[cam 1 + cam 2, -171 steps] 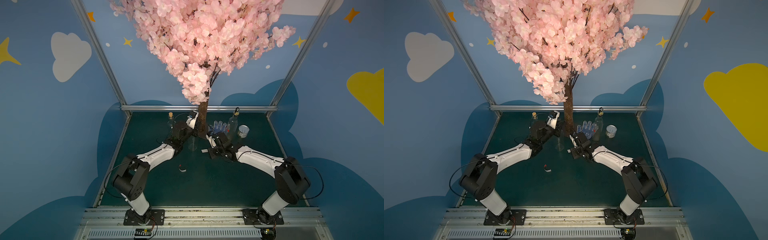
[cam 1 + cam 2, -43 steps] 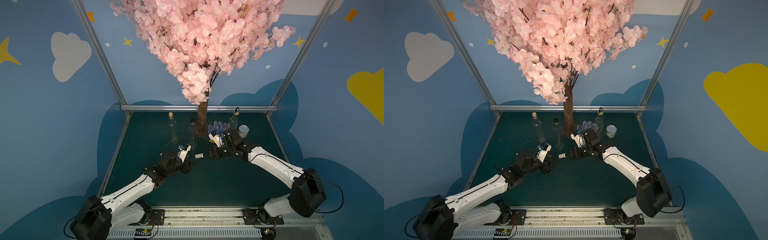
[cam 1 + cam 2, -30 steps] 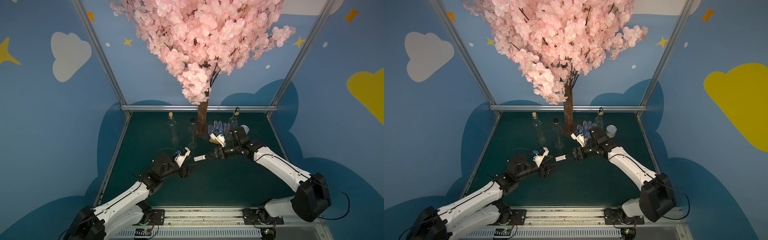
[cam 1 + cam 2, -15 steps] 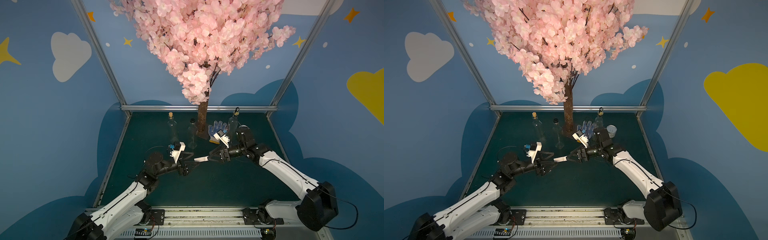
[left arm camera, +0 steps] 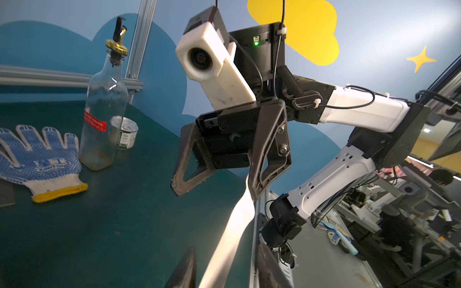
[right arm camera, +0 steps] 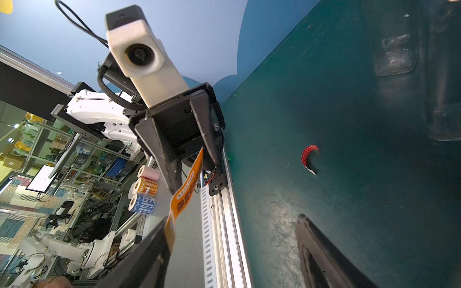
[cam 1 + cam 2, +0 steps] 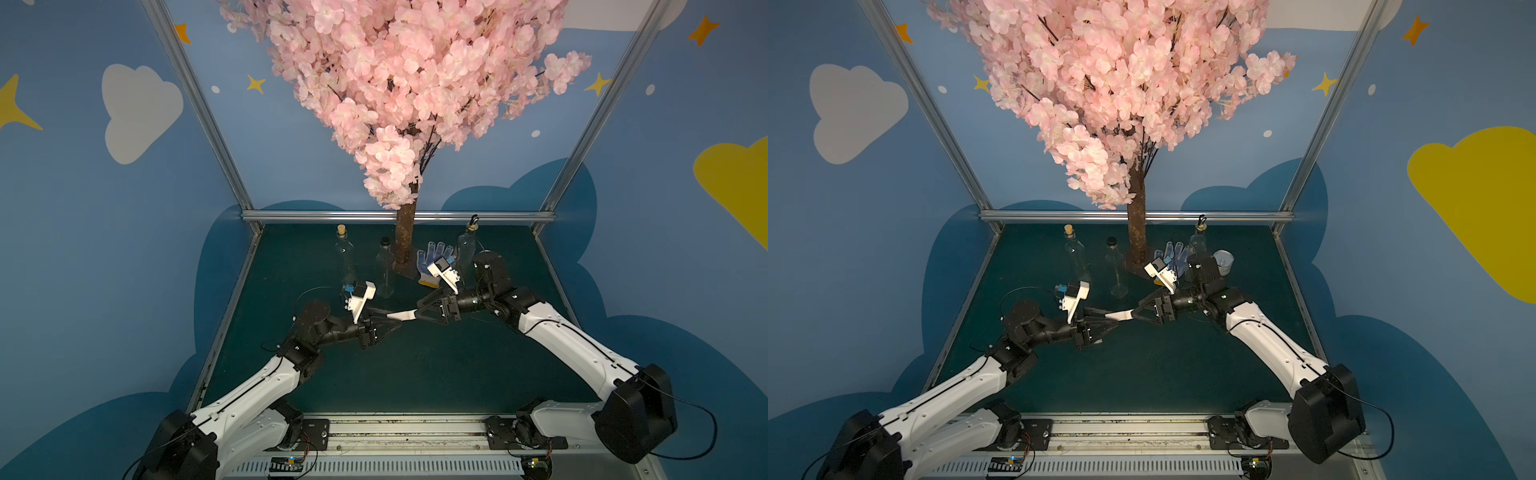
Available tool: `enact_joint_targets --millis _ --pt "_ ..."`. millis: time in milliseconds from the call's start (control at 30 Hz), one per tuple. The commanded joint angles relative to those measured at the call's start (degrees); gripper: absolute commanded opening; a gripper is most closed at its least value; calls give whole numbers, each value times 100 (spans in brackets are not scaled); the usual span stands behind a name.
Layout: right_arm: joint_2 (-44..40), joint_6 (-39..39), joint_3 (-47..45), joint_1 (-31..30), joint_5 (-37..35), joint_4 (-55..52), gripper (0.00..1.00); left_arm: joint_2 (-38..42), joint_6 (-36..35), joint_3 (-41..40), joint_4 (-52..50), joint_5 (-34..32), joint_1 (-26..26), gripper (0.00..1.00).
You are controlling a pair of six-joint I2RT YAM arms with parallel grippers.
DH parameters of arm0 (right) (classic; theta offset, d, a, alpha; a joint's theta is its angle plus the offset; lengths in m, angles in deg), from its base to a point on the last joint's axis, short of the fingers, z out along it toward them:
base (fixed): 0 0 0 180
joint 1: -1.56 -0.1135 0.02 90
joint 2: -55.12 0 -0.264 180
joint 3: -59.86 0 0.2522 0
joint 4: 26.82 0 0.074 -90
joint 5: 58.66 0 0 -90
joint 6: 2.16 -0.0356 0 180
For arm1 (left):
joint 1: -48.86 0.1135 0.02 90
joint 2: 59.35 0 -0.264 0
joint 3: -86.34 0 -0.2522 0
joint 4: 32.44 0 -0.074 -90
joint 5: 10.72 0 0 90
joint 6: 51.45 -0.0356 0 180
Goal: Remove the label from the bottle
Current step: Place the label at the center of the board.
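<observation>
Clock read on the table (image 7: pixel 415 374) as in a top view, 12 o'clock at the back rail. Progress: one orange label (image 7: pixel 401 316) is off the glass and hangs in the air over mid-table, stretched between the two pincers; which bottle it came from I cannot tell. The right gripper (image 5: pixel 217 194), at the strip's 3 o'clock end, stands wide open and clamps nothing: the strip merely clings to the tip of one finger. The left gripper (image 6: pixel 197 179), at the 8 o'clock end, has a jaw on either side of the strip; whether they actually pinch it I cannot tell. Judged left to do: free the strip from the right finger and drop it. A red sticker (image 5: pixel 94 122) sits on the pourer bottle (image 5: pixel 104 94); if that bottle counts, its peel is not yet done. Count: bottles 3, all upright: corked bottle (image 7: pixel 345 257) at 11, black-capped bottle (image 7: pixel 384 270) toward 12, pourer bottle at 1. Loose labels 2: the orange label and a red curl (image 6: pixel 309 155) lying on the table, seen only in the right wrist view, clock place unknown. One glove (image 5: pixel 37 154), flat, between the tree trunk (image 7: pixel 405 245) at 12 and the pourer bottle. One small tin (image 5: pixel 126 136), just beside the pourer bottle. Grippers 2.
</observation>
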Motion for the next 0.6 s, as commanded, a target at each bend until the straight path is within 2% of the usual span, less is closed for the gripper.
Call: enact_joint_targets --millis 0,567 --pt "-138 -13 -3 0 98 119 77 27 28 135 195 74 -18 30" --pt "-74 -19 -69 8 28 119 78 162 1 46 105 -119 -19 8"
